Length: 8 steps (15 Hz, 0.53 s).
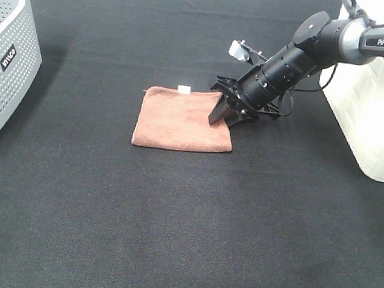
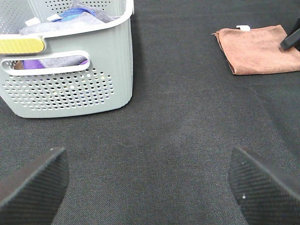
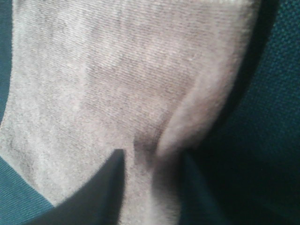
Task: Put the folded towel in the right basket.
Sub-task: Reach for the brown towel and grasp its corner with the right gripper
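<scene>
The folded towel (image 1: 181, 119) lies flat on the black table, reddish-brown, with a small white tag on its far edge. It also shows in the left wrist view as the towel (image 2: 260, 49). My right gripper (image 1: 223, 120) reaches down onto its right edge. In the right wrist view the two fingers straddle a raised ridge of the towel (image 3: 117, 84), and the gripper (image 3: 152, 187) is still closing on the cloth. The right basket (image 1: 379, 129), cream-white, stands at the right edge behind the arm. My left gripper (image 2: 150, 187) hangs open over bare table, holding nothing.
A grey perforated basket (image 1: 0, 76) with a black label stands at the far left; the left wrist view shows this basket (image 2: 70, 79) holding several cloths. The black table (image 1: 182, 239) spreads wide in front of the towel.
</scene>
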Motion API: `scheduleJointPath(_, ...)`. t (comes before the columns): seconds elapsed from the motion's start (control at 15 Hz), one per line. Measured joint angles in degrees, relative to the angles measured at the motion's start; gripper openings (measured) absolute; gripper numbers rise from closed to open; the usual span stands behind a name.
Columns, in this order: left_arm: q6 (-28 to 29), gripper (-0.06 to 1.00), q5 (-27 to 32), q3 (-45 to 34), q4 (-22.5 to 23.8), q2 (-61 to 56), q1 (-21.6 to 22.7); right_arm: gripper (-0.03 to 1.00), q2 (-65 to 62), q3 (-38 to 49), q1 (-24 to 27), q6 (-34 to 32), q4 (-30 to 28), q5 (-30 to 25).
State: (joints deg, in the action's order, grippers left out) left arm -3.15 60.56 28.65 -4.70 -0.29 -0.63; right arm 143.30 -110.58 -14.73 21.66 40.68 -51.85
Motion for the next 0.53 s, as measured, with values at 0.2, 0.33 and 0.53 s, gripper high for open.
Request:
scheduleJointPath(0.2,0.0,0.88,0.0,0.0,0.0,0.0,0.0,0.12,0.4,0.0,0.0,0.0,0.4,0.11)
scheduleJointPath(0.33,0.0,0.88,0.0,0.0,0.0,0.0,0.0,0.01,0.4,0.0,0.0,0.0,0.57,0.11)
scheduleJointPath(0.53,0.0,0.88,0.0,0.0,0.0,0.0,0.0,0.01,0.4,0.0,0.0,0.29,0.57,0.11)
